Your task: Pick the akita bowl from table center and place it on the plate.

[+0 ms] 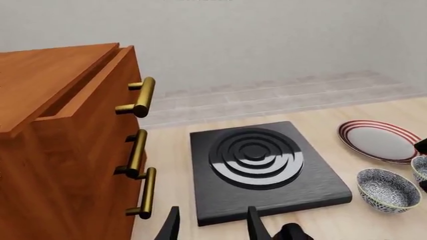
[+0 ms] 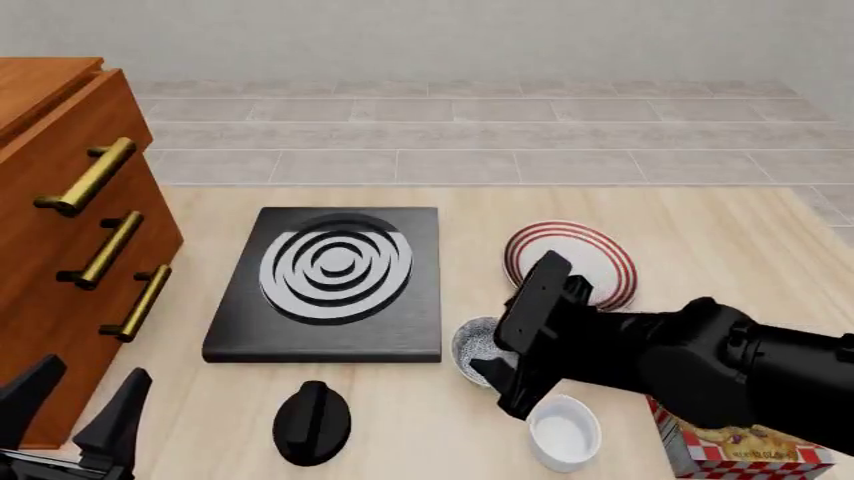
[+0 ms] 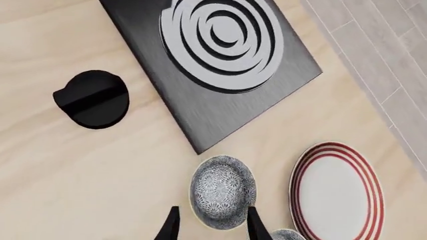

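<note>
Still above the akita bowl (image 3: 223, 192), the right end effector (image 3: 212, 226) is spread wide, its dark fingers not yet down around the rim. The fingers do not touch the bowl. In the front view the bowl (image 2: 471, 343) stands on the pale wooden surface (image 2: 694, 240) near its middle, mostly hidden under the right arm (image 2: 667, 355), just off the 5 o'clock corner of the black burner plate (image 2: 334, 282).

The plate (image 2: 574, 262) lies at the bowl's 1 o'clock, near it but apart. A second speckled bowl (image 3: 287, 234) shows only an edge in the right wrist view, close by the plate (image 3: 337, 192). A white ramekin (image 2: 563, 432) stands at the akita bowl's 5 o'clock and a black knob (image 2: 311, 422) at its 8 o'clock.

Well apart, at the surface's 7 o'clock, the left end effector (image 2: 74, 412) hangs empty with its fingers wide, beside the wooden cabinet (image 2: 54, 300) with brass handles.
</note>
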`<act>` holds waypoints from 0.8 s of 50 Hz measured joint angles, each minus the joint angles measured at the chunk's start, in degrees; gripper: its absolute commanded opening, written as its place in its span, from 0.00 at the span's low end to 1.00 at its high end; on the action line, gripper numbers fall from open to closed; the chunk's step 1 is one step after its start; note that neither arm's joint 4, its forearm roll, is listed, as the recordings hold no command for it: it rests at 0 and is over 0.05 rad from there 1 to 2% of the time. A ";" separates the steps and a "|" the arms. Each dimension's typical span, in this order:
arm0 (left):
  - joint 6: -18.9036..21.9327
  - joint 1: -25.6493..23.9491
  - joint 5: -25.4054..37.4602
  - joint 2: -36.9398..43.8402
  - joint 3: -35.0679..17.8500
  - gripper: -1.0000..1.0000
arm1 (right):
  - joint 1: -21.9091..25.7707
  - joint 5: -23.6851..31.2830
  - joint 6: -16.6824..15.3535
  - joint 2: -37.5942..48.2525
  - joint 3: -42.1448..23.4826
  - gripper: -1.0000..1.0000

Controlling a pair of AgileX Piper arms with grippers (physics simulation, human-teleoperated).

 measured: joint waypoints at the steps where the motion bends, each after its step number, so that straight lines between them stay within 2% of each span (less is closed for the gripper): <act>1: 0.16 -0.01 0.07 -0.11 0.00 1.00 | 0.01 -0.25 -0.10 0.47 0.03 1.00; 40: 1.41 -1.19 0.86 -1.47 -0.04 1.00 | -0.06 -7.74 -1.11 13.63 1.28 1.00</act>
